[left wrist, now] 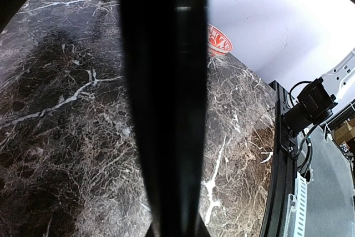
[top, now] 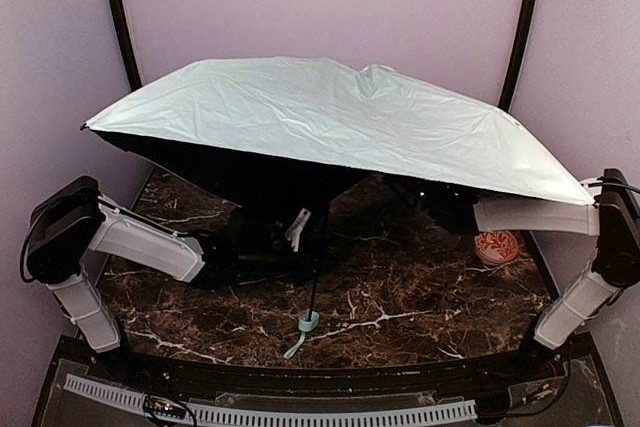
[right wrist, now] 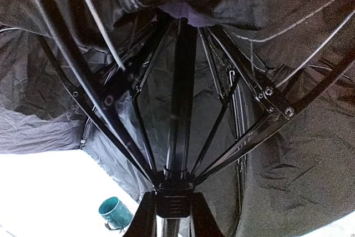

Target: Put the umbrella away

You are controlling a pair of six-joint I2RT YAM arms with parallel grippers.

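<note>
Items shown: one open umbrella (top: 320,117), mint canopy, with one thin black shaft (top: 316,287) and one mint handle (top: 308,322); one red-patterned bowl (top: 497,245); two robot arms, left arm (top: 140,242) and right arm (top: 540,215); one marbled worktop (top: 420,297).

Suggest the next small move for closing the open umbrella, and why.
Probably slide the runner along the shaft toward the handle with the right hand: the umbrella is fully spread, and that hand's fingers seem to grip the runner.
</note>
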